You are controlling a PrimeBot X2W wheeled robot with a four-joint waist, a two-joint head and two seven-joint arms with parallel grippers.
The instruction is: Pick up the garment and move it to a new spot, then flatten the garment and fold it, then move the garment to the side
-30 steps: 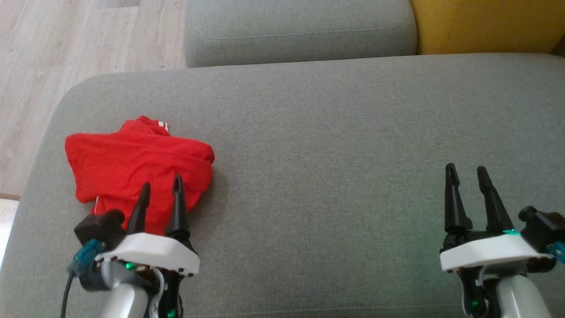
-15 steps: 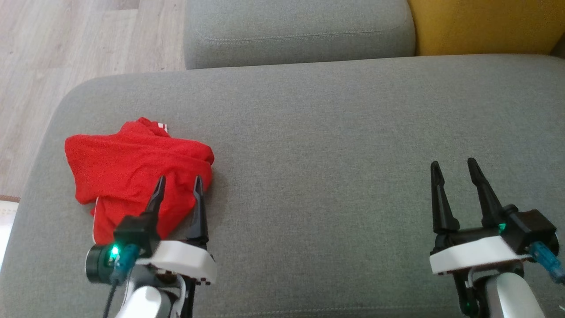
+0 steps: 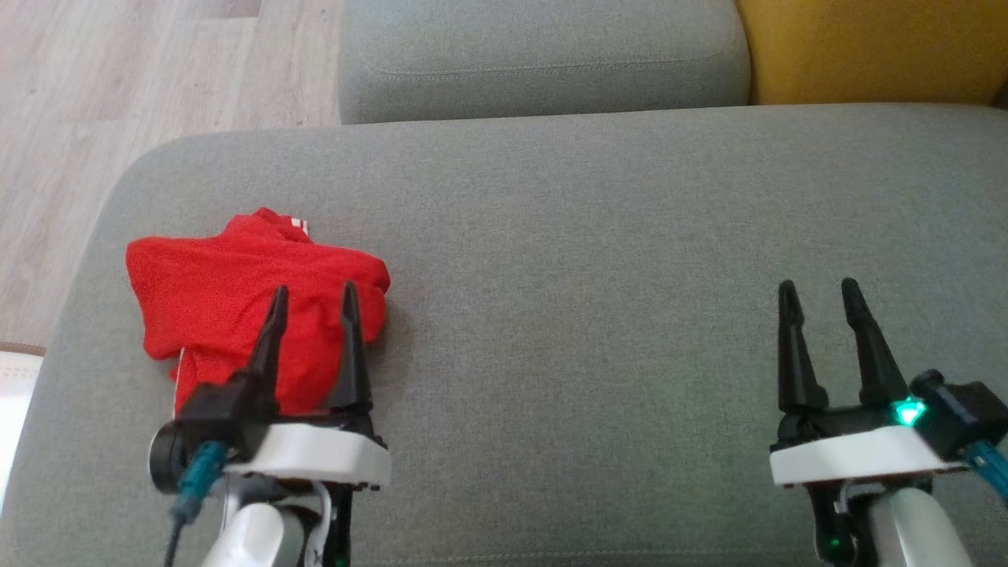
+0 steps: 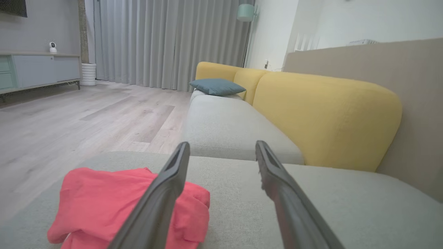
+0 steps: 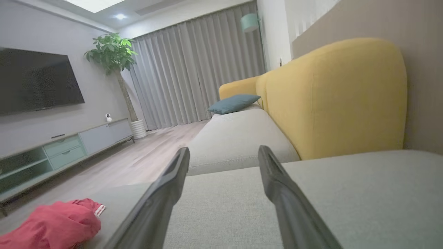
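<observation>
We see the wide grey sofa seat [image 3: 598,260] filling most of the head view. Its rounded left edge curves down the left of the frame, with pale wood floor [image 3: 118,94] beyond it. Along the top of the frame, its far edge meets a second grey cushion [image 3: 543,55] and a yellow backrest [image 3: 866,47] at the upper right. A broad stretch of bare fabric runs from centre to right, between the two grippers.

The red garment [image 3: 228,299] lies bunched on the seat at the left of the frame, close to the rounded left edge. The left gripper [image 3: 313,288] stands with its fingers spread. In the head view they overlap the lower right part of the heap. In the left wrist view one finger crosses in front of the garment and the other is over bare seat. We cannot tell whether the tips touch the cloth. The right gripper [image 3: 817,283], also spread and holding nothing, sits over bare seat at the lower right, well apart from the garment.

The heap has no clear heading. It is widest across the frame, left to right, with a lobe reaching down toward the left gripper. A small white-striped edge [image 3: 298,224] pokes out at the top.
</observation>
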